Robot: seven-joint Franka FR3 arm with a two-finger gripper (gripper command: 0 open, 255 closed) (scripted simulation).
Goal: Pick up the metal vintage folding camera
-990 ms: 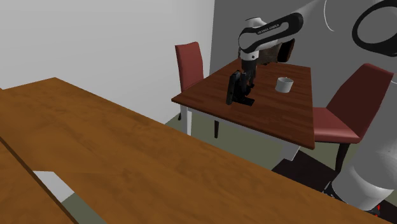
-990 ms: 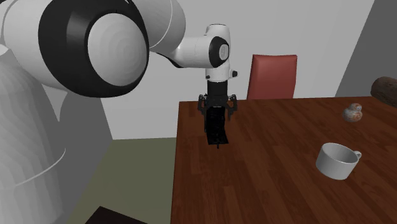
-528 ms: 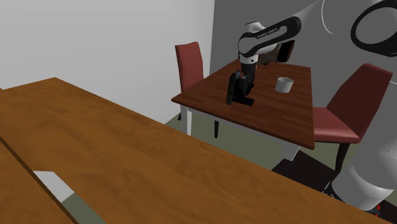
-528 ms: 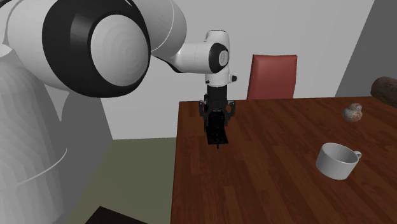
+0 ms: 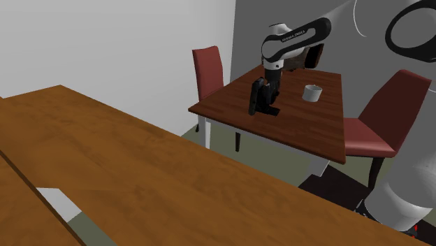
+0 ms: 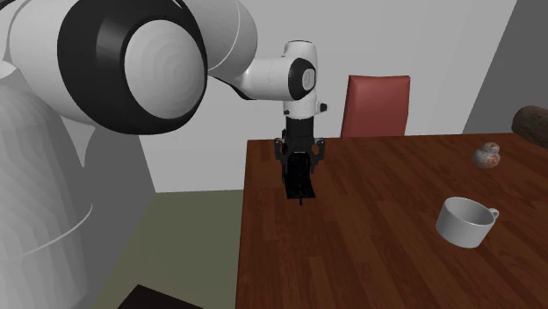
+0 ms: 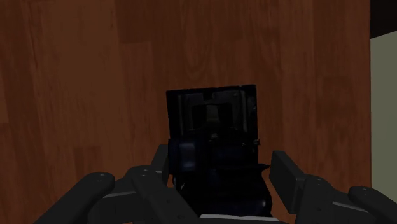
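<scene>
A black folding camera stands upright on the dark wooden table, near the edge on the shoulder view's left. My gripper comes straight down onto it from above. In the second exterior view the camera rests on the table under the gripper. In the wrist view the gripper is open around the camera, with a black finger at each of its sides. The camera's lower part is hidden behind the hand.
A white cup sits on the same table, toward the second exterior view's right. A small round thing and a brown lump lie at the far end. Red chairs flank the table. A large wooden tabletop fills the shoulder view's foreground.
The fingers have narrowed slightly around the camera's sides. The arm's upper link shifted slightly. The camera still stands in the same spot on the table.
</scene>
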